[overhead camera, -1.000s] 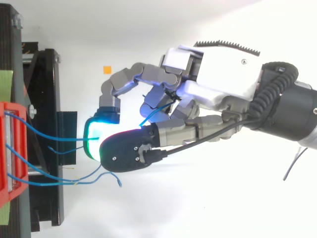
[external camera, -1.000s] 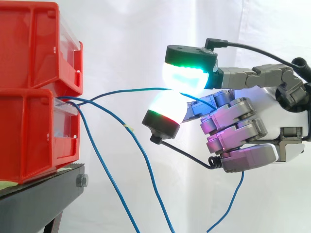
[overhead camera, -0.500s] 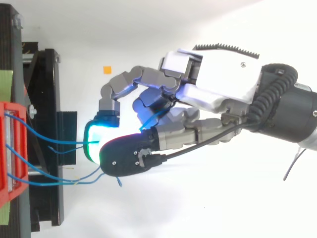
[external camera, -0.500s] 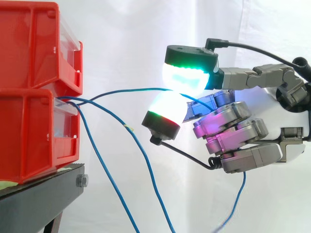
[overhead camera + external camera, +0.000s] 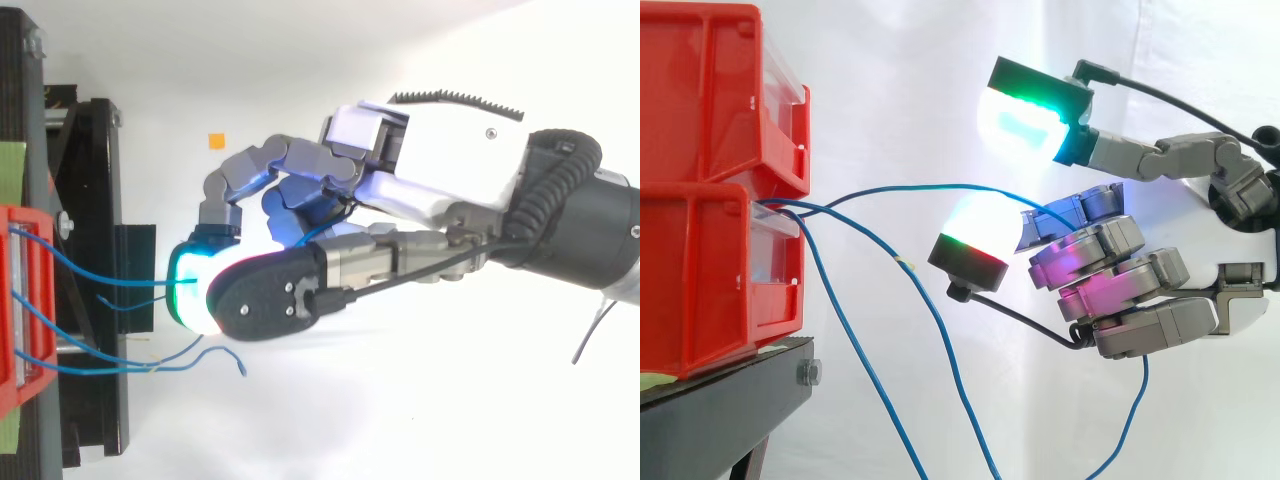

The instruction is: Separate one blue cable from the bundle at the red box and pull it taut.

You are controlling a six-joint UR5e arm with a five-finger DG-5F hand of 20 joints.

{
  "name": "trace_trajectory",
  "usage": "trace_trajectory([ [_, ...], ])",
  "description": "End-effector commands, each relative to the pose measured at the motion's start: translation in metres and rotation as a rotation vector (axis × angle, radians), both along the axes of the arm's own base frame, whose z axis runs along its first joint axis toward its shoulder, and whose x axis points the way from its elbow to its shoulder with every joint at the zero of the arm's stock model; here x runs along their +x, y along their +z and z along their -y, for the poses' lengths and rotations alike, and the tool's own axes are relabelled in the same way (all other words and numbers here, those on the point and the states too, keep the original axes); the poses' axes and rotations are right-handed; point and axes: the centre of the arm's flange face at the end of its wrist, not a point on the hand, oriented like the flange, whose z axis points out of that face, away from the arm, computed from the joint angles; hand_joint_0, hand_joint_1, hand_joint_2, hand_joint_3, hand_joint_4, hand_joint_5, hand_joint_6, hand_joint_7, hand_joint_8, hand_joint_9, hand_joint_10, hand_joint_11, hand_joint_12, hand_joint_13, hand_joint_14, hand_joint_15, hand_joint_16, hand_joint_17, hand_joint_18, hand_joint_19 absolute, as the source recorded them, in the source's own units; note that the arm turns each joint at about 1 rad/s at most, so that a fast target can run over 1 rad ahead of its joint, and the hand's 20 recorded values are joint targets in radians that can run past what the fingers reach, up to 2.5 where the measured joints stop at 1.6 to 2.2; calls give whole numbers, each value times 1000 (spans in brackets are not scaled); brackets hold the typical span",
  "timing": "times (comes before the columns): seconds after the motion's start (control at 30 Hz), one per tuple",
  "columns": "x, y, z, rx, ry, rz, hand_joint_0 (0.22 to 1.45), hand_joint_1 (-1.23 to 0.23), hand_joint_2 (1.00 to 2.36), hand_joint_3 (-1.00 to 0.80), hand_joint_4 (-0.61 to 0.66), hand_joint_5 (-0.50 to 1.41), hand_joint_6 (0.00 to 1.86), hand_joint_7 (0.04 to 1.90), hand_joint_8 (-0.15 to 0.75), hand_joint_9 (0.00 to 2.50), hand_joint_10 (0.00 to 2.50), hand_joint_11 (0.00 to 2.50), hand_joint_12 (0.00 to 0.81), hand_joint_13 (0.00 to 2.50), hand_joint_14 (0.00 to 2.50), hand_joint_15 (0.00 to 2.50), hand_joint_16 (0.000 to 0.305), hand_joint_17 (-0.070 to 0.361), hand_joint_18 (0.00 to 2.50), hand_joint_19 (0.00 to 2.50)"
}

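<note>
red bins (image 5: 710, 260) on a black stand (image 5: 720, 410), blue cables (image 5: 930, 185), grey-and-white hand (image 5: 440, 160), pads (image 5: 1025, 125) glowing green and white.

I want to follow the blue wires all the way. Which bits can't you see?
- Side view: the blue cable vanishes behind the hand's curled fingers.
- Side view: the hanging cables' lower ends are cut off by the bottom edge.
- Side view: the cables' starts are hidden by the red bin's wall.

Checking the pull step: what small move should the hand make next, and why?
Probably draw the hand back, away from the red box. Its curled fingers enclose one blue cable, which arcs slack between box and hand rather than running straight.
</note>
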Motion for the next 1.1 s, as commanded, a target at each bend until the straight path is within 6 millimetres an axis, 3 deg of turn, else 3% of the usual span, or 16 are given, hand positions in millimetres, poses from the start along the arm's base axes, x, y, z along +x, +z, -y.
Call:
trace_trajectory([
  [0.0,0,0,0,0,-1,0,617,-381,1002,-470,204,-200,859,1027,320,641,2500,2257,421,1043,1882,1473,40,89,1490,1746],
  [0.13,0,0,0,0,-2,0,605,-457,1013,-304,211,-198,862,1046,316,640,2500,2333,420,1031,1813,1490,40,90,1453,1731],
  [0.27,0,0,-1,0,-1,0,595,-669,1018,-117,206,-207,877,1071,324,573,2500,2343,446,982,1813,1459,46,103,1425,1681],
  [0.57,0,0,-1,0,4,0,613,-739,1019,-106,96,-207,883,1030,339,385,2500,2293,432,879,1648,1468,45,100,1280,1675],
  [0.7,0,0,0,1,5,0,624,-771,1018,-134,84,-211,886,991,347,341,2500,2123,417,862,1420,1508,44,98,1196,1645],
  [0.87,0,0,-2,1,10,-3,661,-824,1012,-284,86,-216,893,989,340,400,2500,1922,409,925,751,1635,45,102,1061,1532],
  [0.9,-1,-2,-2,0,10,-6,667,-829,1011,-308,86,-216,897,983,340,418,2500,1916,404,951,526,1686,46,103,1039,1503],
  [1.07,-3,-5,-2,-1,12,-13,681,-828,1009,-356,105,-216,899,988,340,464,2468,1776,411,1004,95,1732,47,107,962,1390],
])
